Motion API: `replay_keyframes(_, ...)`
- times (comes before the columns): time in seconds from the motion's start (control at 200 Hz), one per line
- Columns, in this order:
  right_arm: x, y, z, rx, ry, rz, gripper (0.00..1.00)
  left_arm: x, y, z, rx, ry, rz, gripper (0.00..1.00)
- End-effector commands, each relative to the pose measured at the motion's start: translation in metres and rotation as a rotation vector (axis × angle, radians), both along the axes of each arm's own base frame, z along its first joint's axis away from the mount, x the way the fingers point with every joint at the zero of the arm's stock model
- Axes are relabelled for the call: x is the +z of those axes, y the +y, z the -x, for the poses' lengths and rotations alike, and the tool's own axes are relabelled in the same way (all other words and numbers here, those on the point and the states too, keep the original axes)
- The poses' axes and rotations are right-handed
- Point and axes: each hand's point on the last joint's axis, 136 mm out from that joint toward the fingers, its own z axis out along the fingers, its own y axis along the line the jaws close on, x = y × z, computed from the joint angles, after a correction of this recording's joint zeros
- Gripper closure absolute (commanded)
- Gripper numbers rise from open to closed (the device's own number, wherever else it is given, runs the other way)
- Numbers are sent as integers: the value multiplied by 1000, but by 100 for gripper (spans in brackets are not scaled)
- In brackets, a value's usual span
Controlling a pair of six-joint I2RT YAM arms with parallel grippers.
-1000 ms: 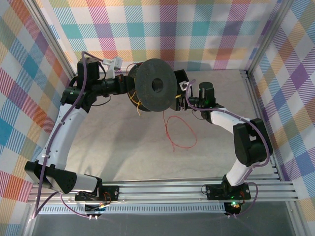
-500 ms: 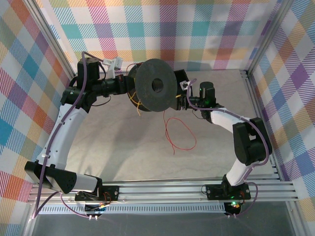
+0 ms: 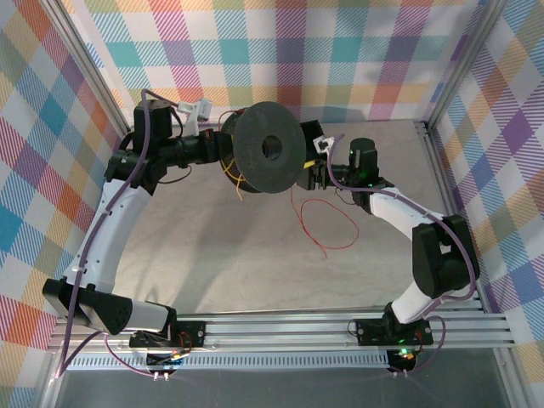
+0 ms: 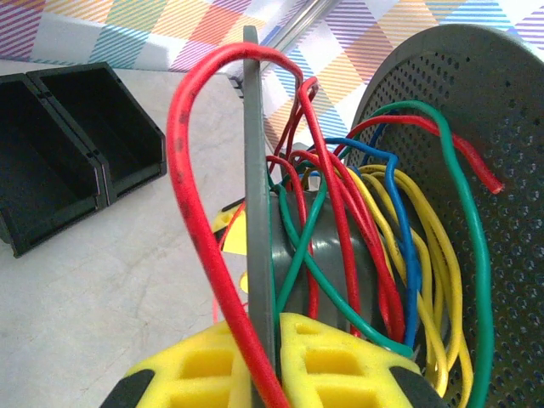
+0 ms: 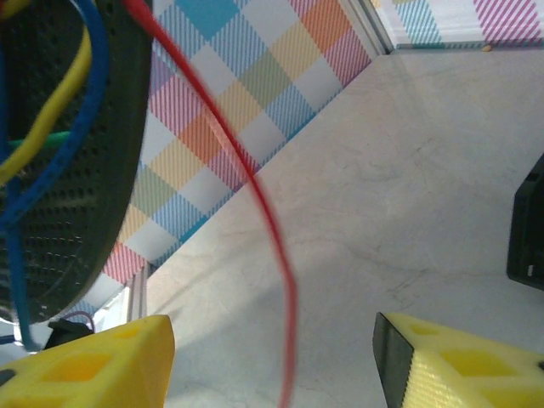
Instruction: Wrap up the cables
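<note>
**Plaid-walled cell: black spool clamped left, red wire loose right**

Grey table (image 3: pixel 212 255) is spanned at its near edge by an aluminium rail (image 3: pixel 289 327), where both arm bases are bolted. Further in, right of centre, a thin red cable (image 3: pixel 356 228) is laid on the table as one loose loop. Its upper end is led up toward the spool's right side.

Right gripper (image 5: pixel 272 357): released. Its yellow pads (image 5: pixel 93 365) are held well apart. A red strand (image 5: pixel 255 187) is passed down through the gap, not pinched. A black perforated flange is seen just beside it, with yellow, blue and green strands against it.

Left gripper (image 4: pixel 274 348): clenched on the black spool (image 3: pixel 255 166). One grey flange is pinched edge-on between its yellow fingers (image 4: pixel 340 357). The spool is held up between the two wrists, one flange face turned toward the top camera.

Cables (image 4: pixel 365 246) on the spool: red, yellow, blue and green strands are looped loosely round the grey hub between the flanges, not laid in tidy turns. A thicker red wire (image 4: pixel 181 153) is arched over the pinched flange and run down past the fingers. One red end is left sticking out against the far flange. Yellow strand ends (image 3: pixel 239 185) are hung below the spool in the top view.

Two black bins (image 4: pixel 59 161) are set side by side on the table beyond the spool. Plaid walls (image 3: pixel 340 42) are closed round the back and sides.
</note>
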Motion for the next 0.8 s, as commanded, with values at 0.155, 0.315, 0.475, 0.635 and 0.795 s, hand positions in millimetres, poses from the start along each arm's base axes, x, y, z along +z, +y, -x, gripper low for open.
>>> replay_keyframes(0.155,-4,17,0,87,38,-43,46,39,-6,12,-49,-128,72,100)
replay_keyframes(0.315,-6,29,-1,106,43,-41,48,39,-7,13,-50,-126,74,100)
replay_keyframes(0.475,-7,32,-3,112,49,-38,69,38,-6,14,-49,-124,73,100)
replay_keyframes(0.635,-5,19,-15,2,31,27,100,35,-6,14,-44,-115,56,100)
replay_keyframes(0.795,22,-16,-35,-212,-25,79,100,19,-11,15,-28,-106,-21,100)
